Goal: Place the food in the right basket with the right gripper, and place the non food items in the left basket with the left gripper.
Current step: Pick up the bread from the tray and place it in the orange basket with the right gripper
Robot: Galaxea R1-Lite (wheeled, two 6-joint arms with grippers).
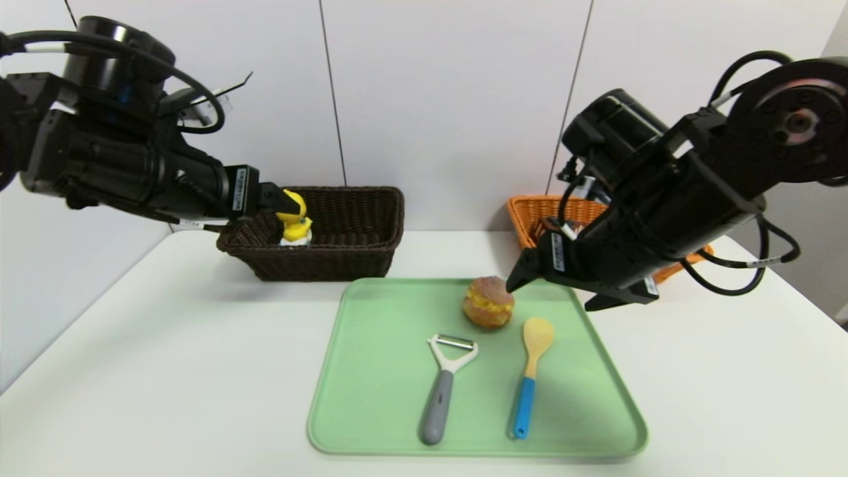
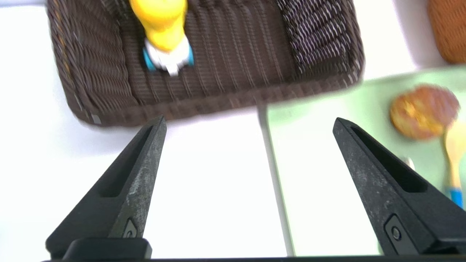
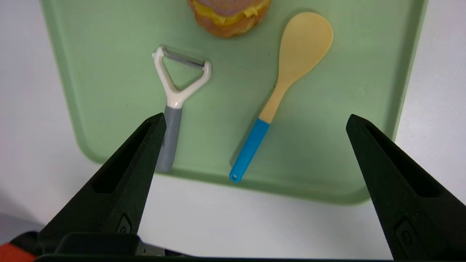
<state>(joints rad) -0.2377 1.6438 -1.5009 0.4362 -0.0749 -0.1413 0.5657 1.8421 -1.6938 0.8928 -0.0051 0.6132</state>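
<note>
The yellow duck toy (image 1: pixel 295 224) (image 2: pixel 164 29) stands upright inside the dark brown left basket (image 1: pixel 351 262) (image 2: pixel 236 103), near its left end. My left gripper (image 1: pixel 273 197) (image 2: pixel 249 122) hangs open and empty above the table in front of that end of the basket. On the green tray (image 1: pixel 371 404) (image 3: pixel 109 109) lie the cream puff (image 1: pixel 489 303) (image 3: pixel 229 18), the grey-handled peeler (image 1: pixel 442 387) (image 3: pixel 174 98) and the blue-handled spoon (image 1: pixel 530 377) (image 3: pixel 287 72). My right gripper (image 1: pixel 553 295) (image 3: pixel 255 120) hovers open above the tray's front right part, close to the spoon's handle. The orange right basket (image 1: pixel 530 215) (image 2: pixel 449 29) stands behind the right arm, mostly hidden by it.
The white table (image 1: pixel 165 371) reaches out to the left and right of the tray. A pale wall rises right behind both baskets. The right arm's cables hang over the orange basket's side.
</note>
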